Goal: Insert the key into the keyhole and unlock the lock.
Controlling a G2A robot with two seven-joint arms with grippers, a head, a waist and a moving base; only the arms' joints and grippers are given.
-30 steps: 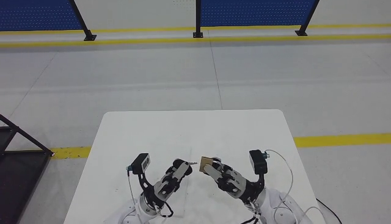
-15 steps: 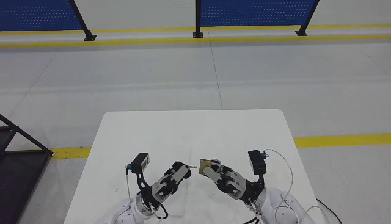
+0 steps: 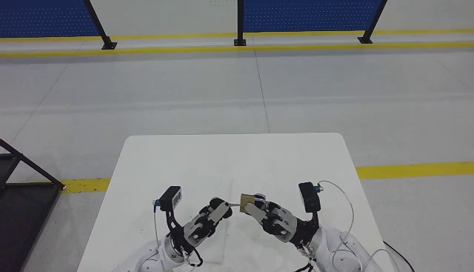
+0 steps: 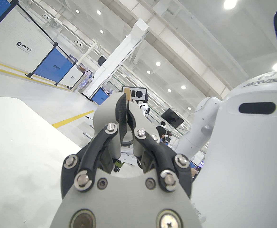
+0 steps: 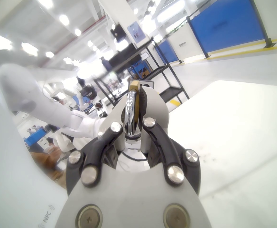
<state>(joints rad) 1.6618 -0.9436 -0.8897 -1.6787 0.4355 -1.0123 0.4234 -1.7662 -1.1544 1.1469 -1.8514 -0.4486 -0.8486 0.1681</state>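
Left gripper pinches the key, right gripper clamps the lock just ahead — line up squarely, advance slowly.

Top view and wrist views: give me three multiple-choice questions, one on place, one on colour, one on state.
1. What holds the brass-bodied padlock with a chrome shackle? A. left gripper B. right gripper C. neither
2. The padlock's body is: A. red B. brass yellow C. black
3. The left gripper's fingers are: A. spread open B. shut empty C. shut on the small metal key
Answers: B, the padlock sits between its fingers; B, the right wrist view shows it; C, the key's tip pokes from the closed fingers.
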